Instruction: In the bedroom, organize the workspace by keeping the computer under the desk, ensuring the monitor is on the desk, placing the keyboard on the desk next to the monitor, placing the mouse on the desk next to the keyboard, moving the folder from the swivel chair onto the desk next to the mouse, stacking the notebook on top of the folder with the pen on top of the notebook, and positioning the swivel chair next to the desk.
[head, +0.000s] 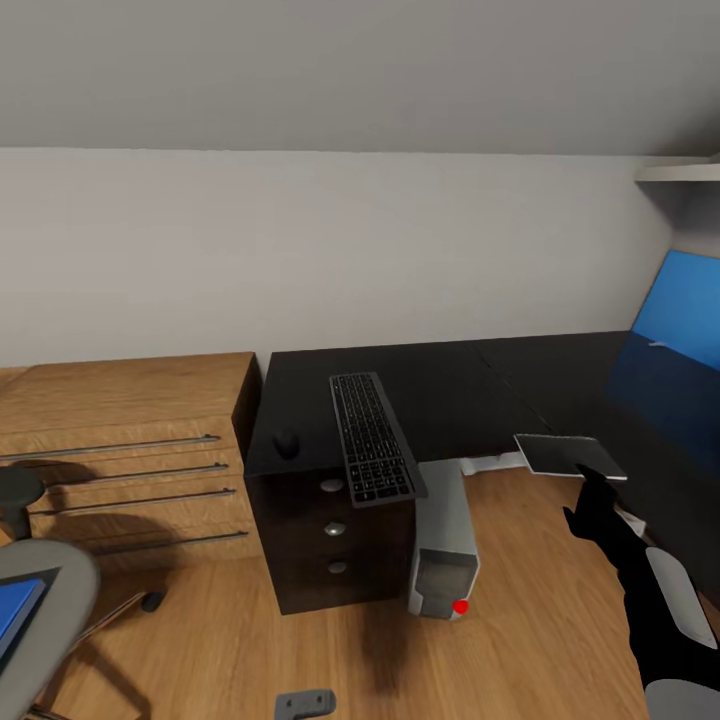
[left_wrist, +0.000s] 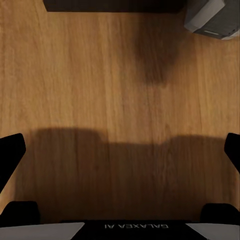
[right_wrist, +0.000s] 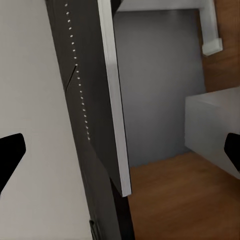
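Right gripper raised over the front edge of the black desk, jaws wide open, holding nothing. Left gripper above bare wood floor, jaws apart. Keyboard and mouse on the desk's drawer end; computer beneath; blue folder on the swivel chair.

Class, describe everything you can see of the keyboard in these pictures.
The keyboard is a slim, dark grey board with rows of black keys and a number pad, plastic by its look. It lies flat on the black desk, above the drawer block, its long side running from back to front. Its near end juts past the desk's front edge. The small black mouse sits apart on its left. No gripper touches it.
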